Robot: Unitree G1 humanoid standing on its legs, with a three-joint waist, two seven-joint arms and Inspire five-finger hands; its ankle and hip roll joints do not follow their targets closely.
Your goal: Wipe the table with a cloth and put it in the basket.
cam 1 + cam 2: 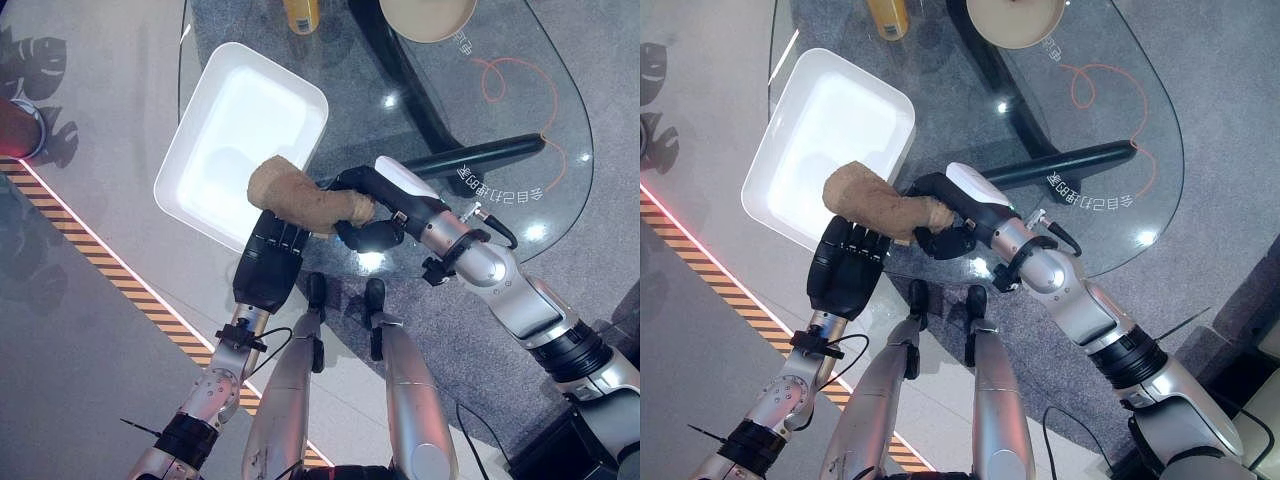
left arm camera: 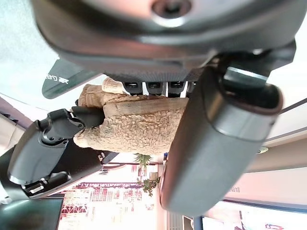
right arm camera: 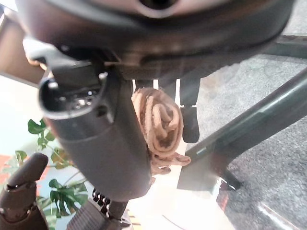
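Right hand (image 1: 375,205) grips the cloth (image 1: 300,195) by the left hand's (image 1: 272,262) straight fingers; next, drop it in the basket (image 1: 240,130).

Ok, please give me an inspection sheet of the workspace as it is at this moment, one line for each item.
Surface: glass table, reflections on it, dark frame visible beneath.
Job's things: tan cloth, rolled, held above the table's near edge, one end over the white tray. The tray is the basket and looks empty.
Clutter: yellow container and round beige dish at the far edge.
Robot hands: right robot hand curled round the cloth's end; left robot hand under the cloth, fingers straight.
Markings: orange looped line, printed on the glass.
Surroundings: grey floor, striped hazard tape on the left.
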